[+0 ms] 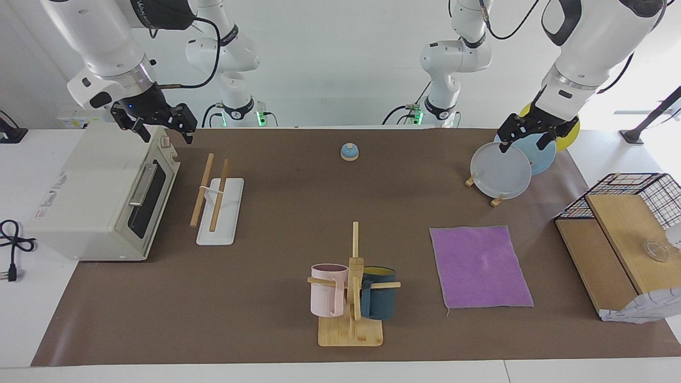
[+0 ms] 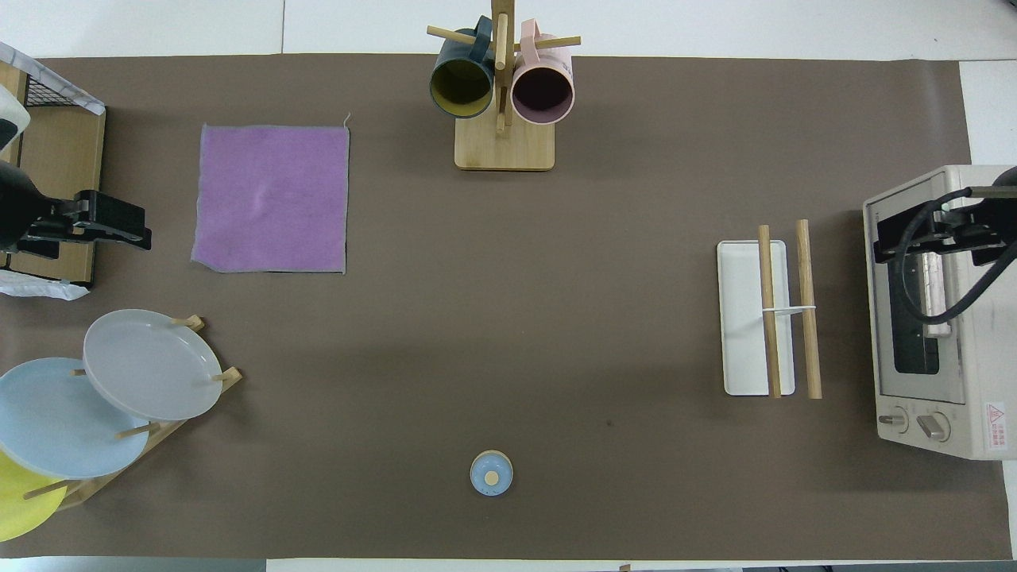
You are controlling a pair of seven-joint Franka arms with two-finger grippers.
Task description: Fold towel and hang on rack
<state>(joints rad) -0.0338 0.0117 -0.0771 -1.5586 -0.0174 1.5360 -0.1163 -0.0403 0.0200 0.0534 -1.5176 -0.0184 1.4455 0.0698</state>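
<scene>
The towel lies flat and unfolded on the brown mat, purple face up, toward the left arm's end of the table. The rack, two wooden rods over a white base, stands toward the right arm's end, beside the toaster oven. My left gripper is open and empty, raised near the plate stand. My right gripper is open and empty, raised over the toaster oven's front edge. Neither touches the towel or the rack.
A toaster oven stands next to the rack. A mug tree with pink and blue mugs stands beside the towel. A plate stand, a small bell and a wire basket on wooden boards are also here.
</scene>
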